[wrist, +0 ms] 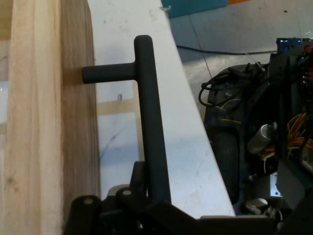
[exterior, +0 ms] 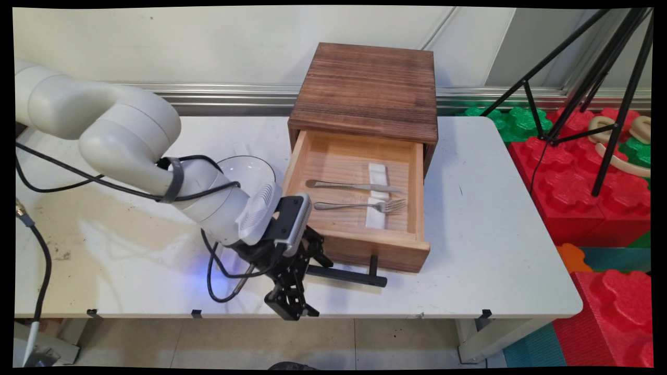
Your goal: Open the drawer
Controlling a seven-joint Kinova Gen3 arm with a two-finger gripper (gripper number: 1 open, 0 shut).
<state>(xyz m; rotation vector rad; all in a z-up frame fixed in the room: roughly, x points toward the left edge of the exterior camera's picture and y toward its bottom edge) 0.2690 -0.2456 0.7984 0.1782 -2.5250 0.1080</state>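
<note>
Nearest the camera in your main view is the gripper (exterior: 292, 307), hanging low over the table's (exterior: 495, 250) near edge, just left of the open drawer (exterior: 359, 245). It sits at the left end of the black bar handle (exterior: 346, 275) on the drawer front. In your hand view the handle (wrist: 149, 122) runs up from between the black linkage at the bottom edge, with one stub joining it to the wooden drawer front (wrist: 44, 122). The fingers are spread open, with the handle's end between them. The drawer is pulled well out of a dark wooden box (exterior: 367, 88) that stands at the back of the table. Inside the drawer you have a knife (exterior: 354, 185) and a fork (exterior: 362, 206), lying side by side with their handles to the left, both crossing a white strip (exterior: 378, 200) on the drawer floor. Behind the arm, left of the drawer, a white bowl (exterior: 252, 169) sits on the table, partly hidden by the arm. To the right of the table stand red blocks (exterior: 573, 182) and a black tripod (exterior: 599, 78).
</note>
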